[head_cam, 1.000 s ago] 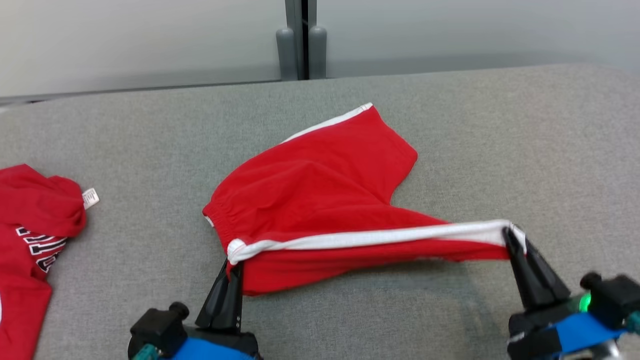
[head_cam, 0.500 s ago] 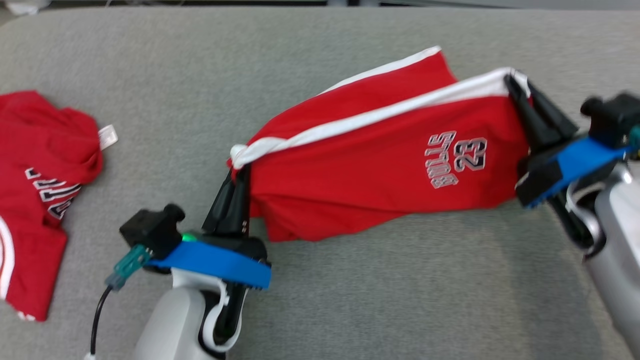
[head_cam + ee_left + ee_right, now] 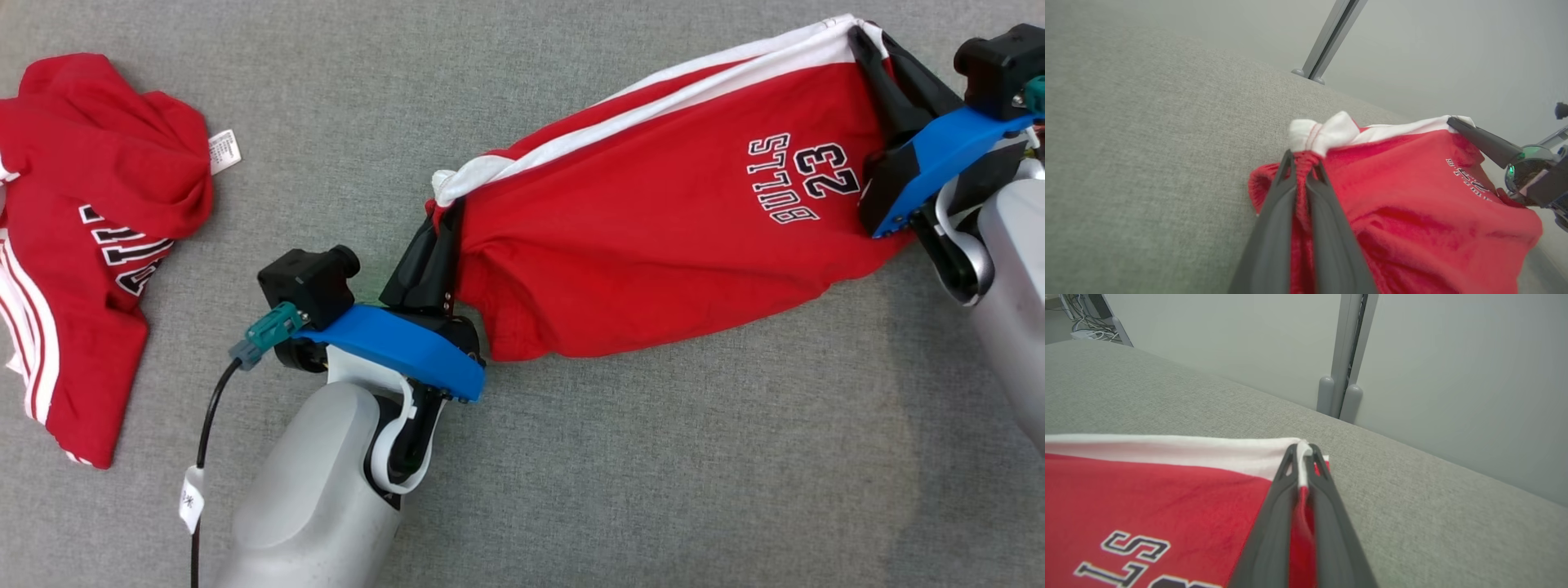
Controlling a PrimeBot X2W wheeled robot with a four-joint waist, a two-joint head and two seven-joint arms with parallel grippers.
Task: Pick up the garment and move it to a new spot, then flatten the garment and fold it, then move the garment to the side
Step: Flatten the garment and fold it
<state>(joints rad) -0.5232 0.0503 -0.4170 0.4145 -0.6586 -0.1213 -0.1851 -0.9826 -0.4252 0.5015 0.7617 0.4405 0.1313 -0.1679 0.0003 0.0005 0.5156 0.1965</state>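
The red shorts [image 3: 653,237] hang stretched between both hands over the grey counter [image 3: 653,490], the "BULLS 23" print sideways from where I stand. The left hand [image 3: 445,211] is pressed together on the bunched waistband corner. The right hand [image 3: 864,37] pinches the opposite corner, on the white stripe. A second red garment [image 3: 90,204] lies crumpled well apart from the shorts, beyond their waistband end.

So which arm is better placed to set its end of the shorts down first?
Left, probably: the left gripper is shut on the bunched end where the shorts hang loose, while the right gripper pinches the taut striped corner and can hold tension.
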